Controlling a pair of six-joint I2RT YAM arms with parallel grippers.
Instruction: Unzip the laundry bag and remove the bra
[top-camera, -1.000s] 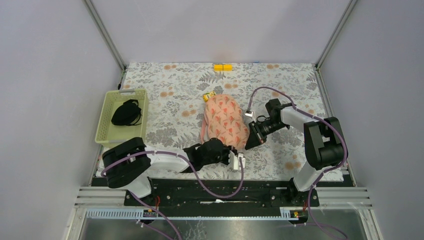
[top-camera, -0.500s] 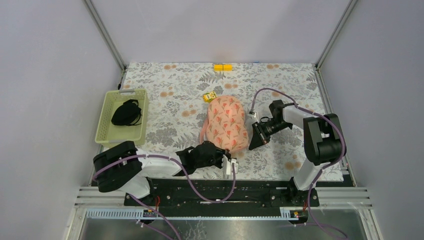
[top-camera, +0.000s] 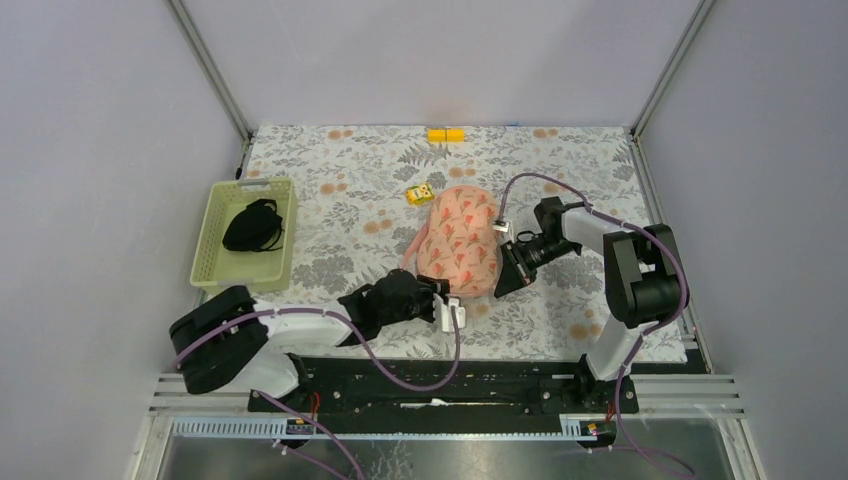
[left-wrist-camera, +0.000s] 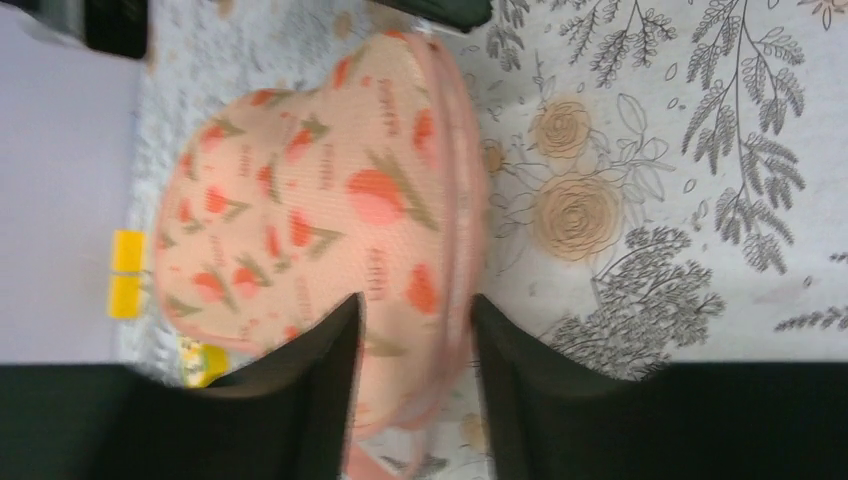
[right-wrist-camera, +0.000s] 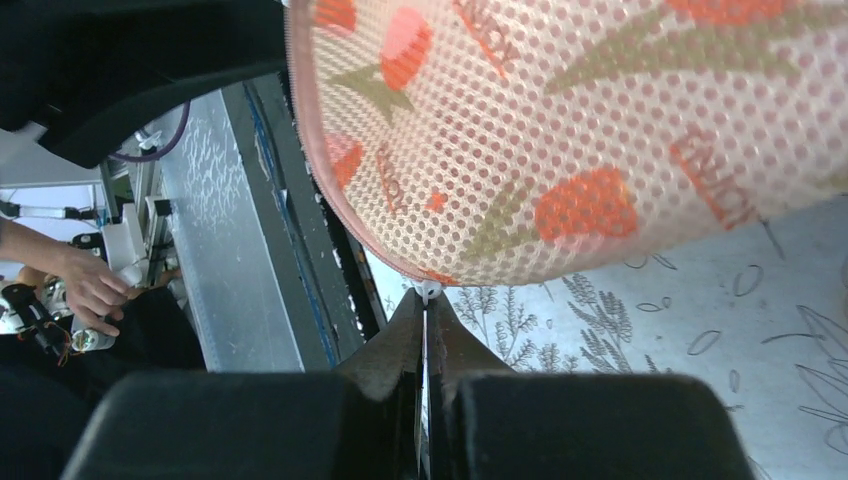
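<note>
The laundry bag, salmon pink with red-orange motifs, lies on the floral cloth in the middle. In the left wrist view the laundry bag fills the upper left. My left gripper sits at the bag's near end. There the left gripper is open, and the bag's piped rim runs between its black fingers. My right gripper is at the bag's right edge. In the right wrist view the right gripper is shut on the small white zipper pull under the bag's mesh. The bra is hidden.
A pale green basket with a black garment stands at the left. A yellow block lies at the cloth's far edge, and a small yellow item lies just left of the bag's far end. The right wrist view shows a person's hand outside the cell.
My left gripper has gone from shut to open and drawn back to the left. The bag has shifted a little to the right and away. The right gripper stays shut at the bag's edge.
</note>
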